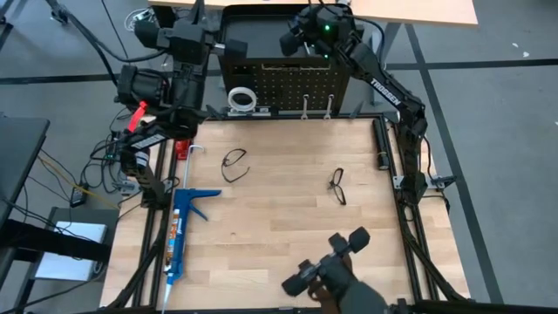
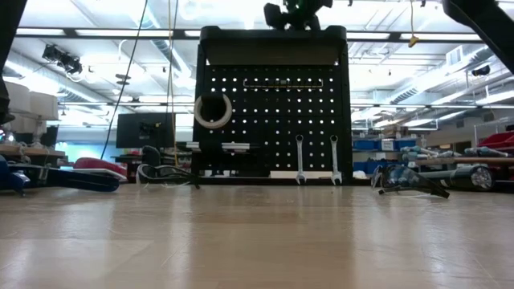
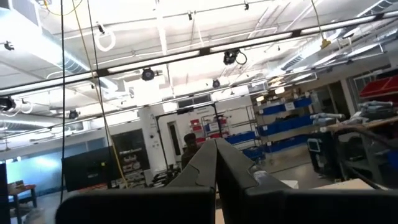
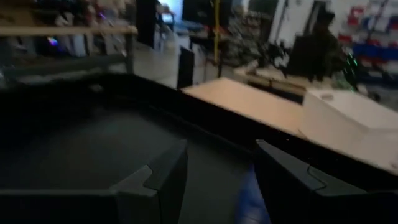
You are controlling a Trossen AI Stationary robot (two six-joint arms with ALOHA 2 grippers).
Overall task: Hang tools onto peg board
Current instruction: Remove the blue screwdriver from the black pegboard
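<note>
Peg board [image 1: 292,87] holds tape roll [image 1: 241,98] and two wrenches [image 1: 316,106]; two safety glasses [image 1: 234,163] remain on table; right gripper [image 4: 214,180] apart above board, left gripper [image 3: 216,163] together.

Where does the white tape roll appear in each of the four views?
High view: the white tape roll lies at the peg board's left end, left of the two silver wrenches.
Low view: tape roll hangs on the peg board's upper left; wrenches hang lower right.
Left wrist view: not in it.
Right wrist view: not in it.
Shared landmark: the peg board, in the high and low views.
</note>
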